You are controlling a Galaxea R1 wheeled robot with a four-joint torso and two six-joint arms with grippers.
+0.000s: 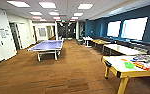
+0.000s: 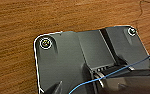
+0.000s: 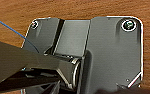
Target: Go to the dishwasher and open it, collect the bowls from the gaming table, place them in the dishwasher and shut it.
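Note:
The gaming table (image 1: 113,62), white-topped on yellow wooden legs, stands near me at the right of the head view. On it lies a bright green thing (image 1: 129,65) that looks like a bowl, with a small orange thing (image 1: 123,60) just behind it; both are too blurred to be sure of. Dark blue and red things lie beside them. The dishwasher is out of view. Both wrist views look down past the robot's dark plate at brown carpet (image 2: 28,22).
A blue table-tennis table (image 1: 48,45) stands in the middle of the room, ahead to the left. More tables (image 1: 121,49) line the blue window wall on the right. White walls and doors (image 1: 1,40) run along the left. Brown carpet (image 1: 73,67) lies open between them.

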